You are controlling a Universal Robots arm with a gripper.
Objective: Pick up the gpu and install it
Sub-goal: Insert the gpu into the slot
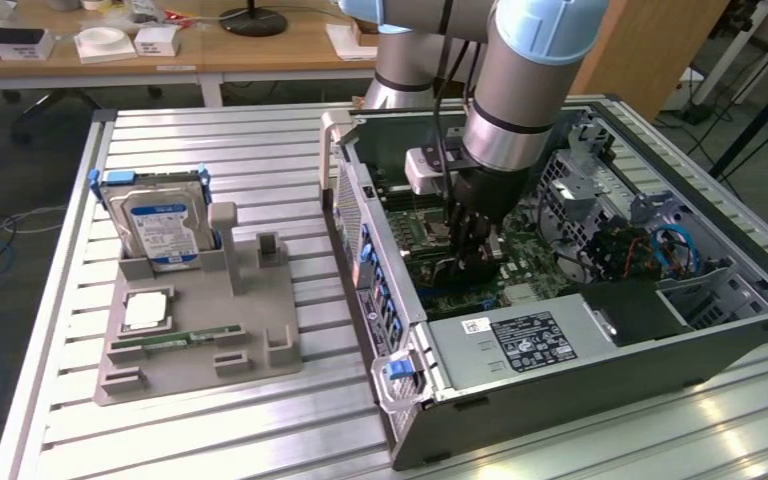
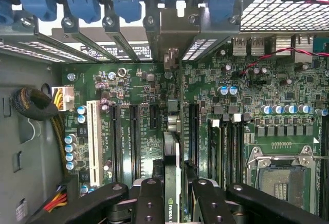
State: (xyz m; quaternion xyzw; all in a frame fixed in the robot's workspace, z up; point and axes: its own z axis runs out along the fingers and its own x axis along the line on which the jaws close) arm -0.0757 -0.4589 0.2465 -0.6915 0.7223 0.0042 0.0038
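Reaching down into the open case (image 1: 704,330), the arm carries its gripper (image 1: 475,262) low over the motherboard (image 1: 524,265). In the wrist view the black fingers (image 2: 149,203) are clamped on the gpu (image 2: 172,183), which is held edge-on, a thin card with a green logo on its edge, just above the green board (image 2: 267,106) and in line with the long dark slots (image 2: 134,136); whether its edge already sits in a slot cannot be told. Blue clips (image 2: 82,0) line the rear bracket bays beyond it. On the exterior view's left, well apart from the case, a grey holder (image 1: 197,330) on the slatted table (image 1: 64,400) keeps a hard drive (image 1: 160,225) upright and a memory stick (image 1: 177,340) standing on its long edge.
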